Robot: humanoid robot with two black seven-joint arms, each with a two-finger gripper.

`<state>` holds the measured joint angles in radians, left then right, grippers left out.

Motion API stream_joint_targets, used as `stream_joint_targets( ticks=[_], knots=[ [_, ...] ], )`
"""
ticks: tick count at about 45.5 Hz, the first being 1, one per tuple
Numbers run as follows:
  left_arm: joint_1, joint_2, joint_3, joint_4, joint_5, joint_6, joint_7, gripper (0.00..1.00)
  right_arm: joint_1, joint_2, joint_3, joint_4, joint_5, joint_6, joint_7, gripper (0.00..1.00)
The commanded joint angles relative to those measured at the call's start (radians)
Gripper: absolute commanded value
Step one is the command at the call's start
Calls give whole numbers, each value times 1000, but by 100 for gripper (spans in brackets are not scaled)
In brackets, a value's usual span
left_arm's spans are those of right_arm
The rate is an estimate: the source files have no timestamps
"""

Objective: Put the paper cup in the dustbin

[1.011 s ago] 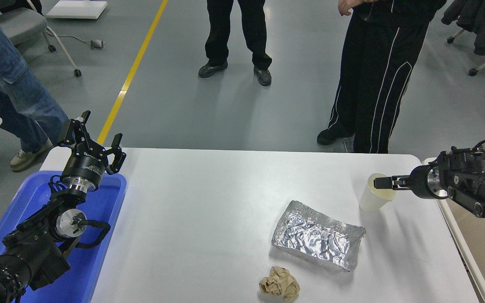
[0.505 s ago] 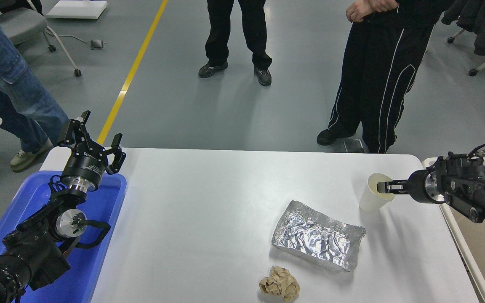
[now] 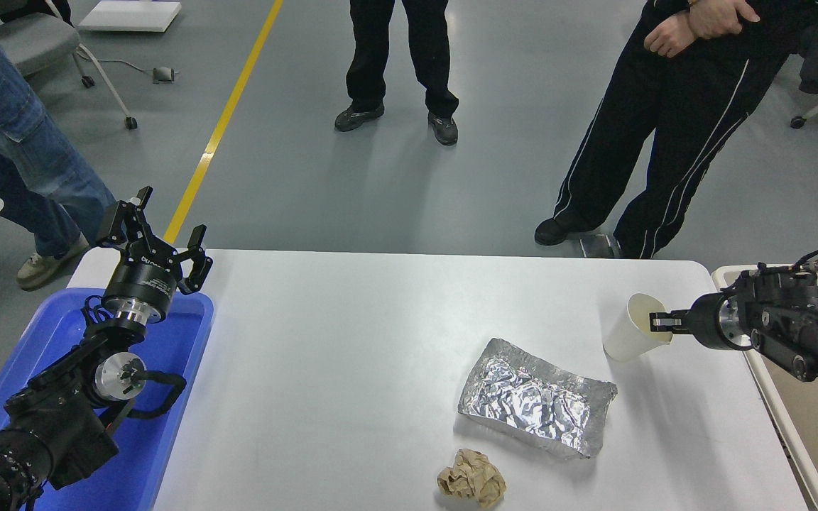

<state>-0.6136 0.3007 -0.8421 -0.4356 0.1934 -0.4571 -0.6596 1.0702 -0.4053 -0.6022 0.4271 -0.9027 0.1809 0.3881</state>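
The paper cup [image 3: 628,333] is cream-white and stands on the white table [image 3: 352,355] near its right edge, tilted with its open rim leaning right. My right gripper [image 3: 660,321] comes in from the right edge and is shut on the cup's rim, one finger inside the mouth. The beige dustbin [image 3: 778,419] stands just off the table's right side, under my right arm. My left gripper [image 3: 164,227] is parked, open and empty, at the left.
A crinkled silver foil packet [image 3: 537,397] lies just left of and in front of the cup. A crumpled brown paper ball [image 3: 471,479] lies near the front edge. A blue bin [image 3: 167,397] stands under my left arm. Several people stand beyond the table's far side.
My right gripper has come down and closed with the cup's rim in it, and the cup has tipped from upright to leaning right. A person at the far side has shifted stance.
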Motion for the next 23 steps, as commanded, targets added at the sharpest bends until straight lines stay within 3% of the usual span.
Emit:
stream_joint_targets(
  ticks=[1,8,14,23],
  knots=[
    [0,0,0,0,0,0,0,100,22,-4,13,4,5,0,2,0],
    [0,0,0,0,0,0,0,100,62,-61,18,19,76,17,41,0],
    [0,0,0,0,0,0,0,100,117,-131,18,33,169,97,90,0],
    [0,0,0,0,0,0,0,100,255,-326,97,157,214,207,121,0]
  ],
)
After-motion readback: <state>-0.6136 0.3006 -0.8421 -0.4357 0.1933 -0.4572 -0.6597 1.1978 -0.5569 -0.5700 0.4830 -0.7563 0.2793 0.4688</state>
